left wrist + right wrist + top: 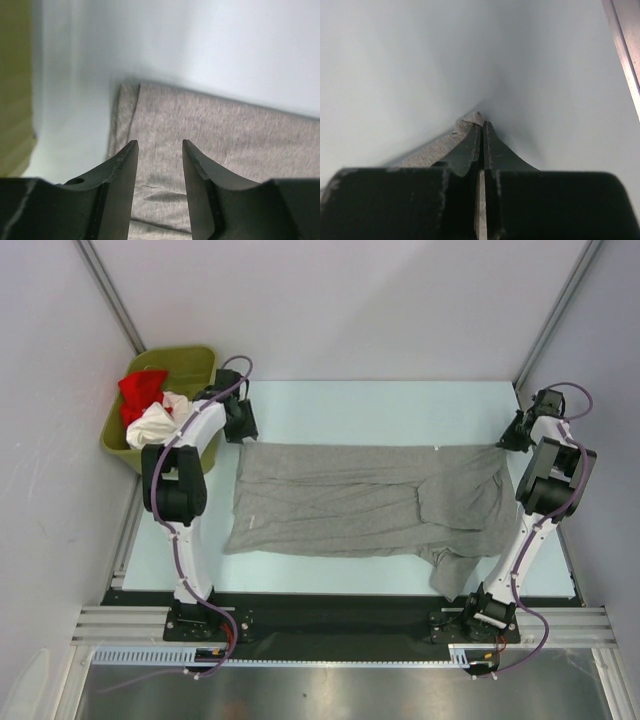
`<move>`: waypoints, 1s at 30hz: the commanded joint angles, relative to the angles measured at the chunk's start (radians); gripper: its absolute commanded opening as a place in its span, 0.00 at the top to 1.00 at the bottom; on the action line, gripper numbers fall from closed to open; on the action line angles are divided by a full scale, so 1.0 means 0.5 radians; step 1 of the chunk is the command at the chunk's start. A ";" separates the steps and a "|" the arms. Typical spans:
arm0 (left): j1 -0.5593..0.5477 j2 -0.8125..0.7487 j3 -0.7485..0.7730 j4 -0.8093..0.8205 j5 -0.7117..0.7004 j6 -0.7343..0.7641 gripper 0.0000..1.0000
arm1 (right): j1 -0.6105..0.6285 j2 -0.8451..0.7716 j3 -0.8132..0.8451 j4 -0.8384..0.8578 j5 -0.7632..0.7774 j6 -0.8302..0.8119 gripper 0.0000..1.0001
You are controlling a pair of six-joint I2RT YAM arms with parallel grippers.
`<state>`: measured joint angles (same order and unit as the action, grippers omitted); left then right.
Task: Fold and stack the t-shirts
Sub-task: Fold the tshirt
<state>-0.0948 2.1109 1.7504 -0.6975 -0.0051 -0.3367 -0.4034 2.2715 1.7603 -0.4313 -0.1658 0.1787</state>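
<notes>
Right gripper (482,125): clenched on the far right corner of the grey t-shirt (360,500).
Left gripper (159,150): released, jaws parted above the shirt's far left corner, holding nothing.
Shirt position: spread across the table (400,400), near right part hanging off the front edge.
Step advice: likely pinch the left corner too, then move both corners together so the fold stays even.
Room: bare table beyond the shirt; olive bin (200,365) with red t-shirt (140,390) and white t-shirt (155,425) crowds the left arm.
</notes>
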 commanded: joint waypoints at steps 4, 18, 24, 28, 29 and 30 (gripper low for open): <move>0.012 0.165 0.275 -0.065 -0.262 0.112 0.50 | -0.018 0.068 0.142 0.031 0.012 -0.026 1.00; 0.012 0.417 0.405 -0.102 -0.272 0.124 0.52 | -0.064 0.099 0.130 0.056 -0.073 0.005 1.00; 0.012 0.491 0.451 -0.105 -0.259 0.124 0.94 | -0.064 0.117 0.124 0.065 -0.058 0.017 1.00; 0.015 0.515 0.576 -0.093 -0.404 0.146 1.00 | -0.064 0.130 0.152 0.098 -0.049 0.029 1.00; 0.015 0.509 0.583 -0.038 -0.468 0.149 1.00 | -0.064 0.139 0.158 0.105 -0.022 0.038 1.00; 0.015 0.482 0.583 0.002 -0.496 0.143 1.00 | -0.061 0.148 0.188 0.108 -0.015 0.044 1.00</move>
<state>-0.0971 2.3596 1.9873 -0.7464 -0.1532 -0.2863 -0.4248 2.3062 1.8034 -0.4248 -0.2176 0.1921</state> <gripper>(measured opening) 0.011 0.020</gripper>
